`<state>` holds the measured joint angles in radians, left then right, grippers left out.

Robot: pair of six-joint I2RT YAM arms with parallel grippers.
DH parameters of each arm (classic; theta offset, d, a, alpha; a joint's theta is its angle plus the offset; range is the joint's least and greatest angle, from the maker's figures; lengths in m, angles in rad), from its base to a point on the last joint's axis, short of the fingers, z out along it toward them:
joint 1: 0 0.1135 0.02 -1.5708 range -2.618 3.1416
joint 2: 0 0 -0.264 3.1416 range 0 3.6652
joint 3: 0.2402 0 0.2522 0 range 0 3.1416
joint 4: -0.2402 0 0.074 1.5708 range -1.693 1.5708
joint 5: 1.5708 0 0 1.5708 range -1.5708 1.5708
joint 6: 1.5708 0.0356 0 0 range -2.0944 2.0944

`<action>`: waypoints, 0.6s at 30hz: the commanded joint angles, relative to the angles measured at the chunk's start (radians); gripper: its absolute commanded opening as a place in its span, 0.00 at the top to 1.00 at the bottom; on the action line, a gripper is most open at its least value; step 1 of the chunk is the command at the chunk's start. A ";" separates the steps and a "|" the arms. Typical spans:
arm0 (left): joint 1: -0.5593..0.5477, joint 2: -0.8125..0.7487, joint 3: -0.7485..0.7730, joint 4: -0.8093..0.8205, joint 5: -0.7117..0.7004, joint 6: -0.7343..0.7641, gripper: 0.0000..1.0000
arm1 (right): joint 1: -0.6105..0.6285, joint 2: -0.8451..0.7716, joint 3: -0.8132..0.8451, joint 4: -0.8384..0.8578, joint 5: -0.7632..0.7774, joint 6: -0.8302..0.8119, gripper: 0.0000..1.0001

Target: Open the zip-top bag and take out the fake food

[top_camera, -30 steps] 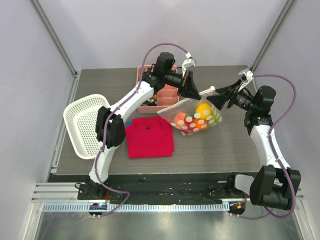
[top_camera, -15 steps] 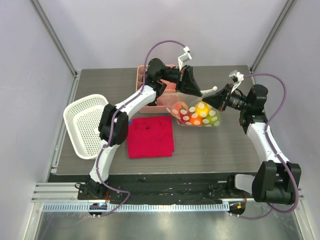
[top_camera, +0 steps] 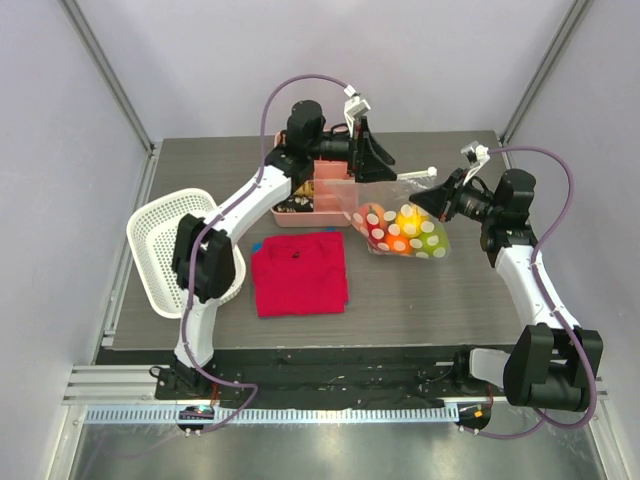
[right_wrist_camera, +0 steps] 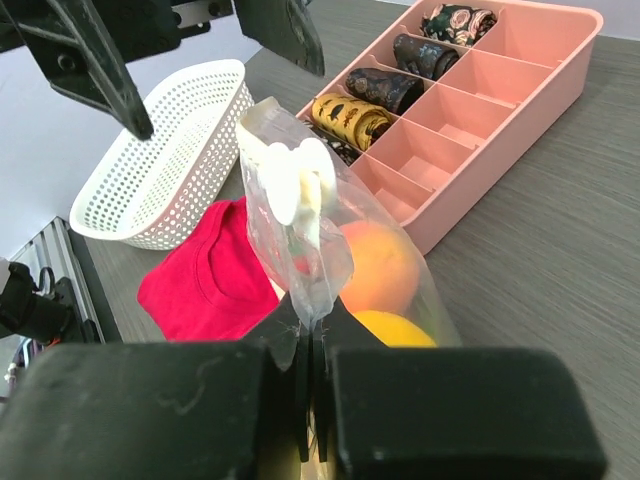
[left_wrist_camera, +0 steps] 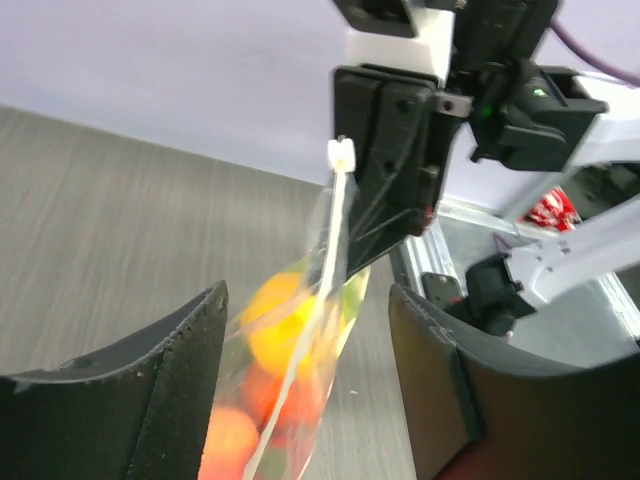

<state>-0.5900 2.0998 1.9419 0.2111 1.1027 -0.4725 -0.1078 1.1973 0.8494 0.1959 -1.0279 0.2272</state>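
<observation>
We see the zip-top bag hanging over the middle of the worktop, just right of the pink divided tray. The fake food sits inside it as orange, yellow and red pieces. We cannot tell whether the bag's bottom touches the surface. The right gripper is pressed together on the bag's top edge, pinching the plastic just below the white zip slider. The left gripper is above the bag's other end with its fingers spread. In its wrist view the bag hangs between them without touching either. A red cloth lies nearer the arm bases, and a white lattice basket lies at the left edge.
</observation>
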 commanded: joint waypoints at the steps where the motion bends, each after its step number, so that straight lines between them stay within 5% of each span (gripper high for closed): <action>1: -0.014 -0.118 -0.044 -0.125 -0.147 0.207 0.33 | -0.001 -0.045 0.036 0.022 -0.015 -0.023 0.99; 5: -0.057 -0.077 0.052 -0.208 -0.116 0.225 0.33 | 0.003 -0.030 0.050 0.001 -0.041 -0.034 0.99; 9: -0.074 -0.024 0.124 -0.267 -0.108 0.204 0.18 | 0.010 -0.036 0.031 0.020 -0.052 -0.034 0.99; 14: -0.111 -0.014 0.137 -0.266 -0.129 0.222 0.19 | 0.011 -0.024 0.045 0.010 -0.061 -0.035 0.99; 18: -0.125 0.026 0.207 -0.317 -0.155 0.244 0.30 | 0.013 -0.021 0.051 0.007 -0.067 -0.037 0.98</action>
<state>-0.7074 2.0945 2.0727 -0.0563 0.9813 -0.2611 -0.1001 1.1973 0.8494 0.1661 -1.0645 0.2066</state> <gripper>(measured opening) 0.758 0.025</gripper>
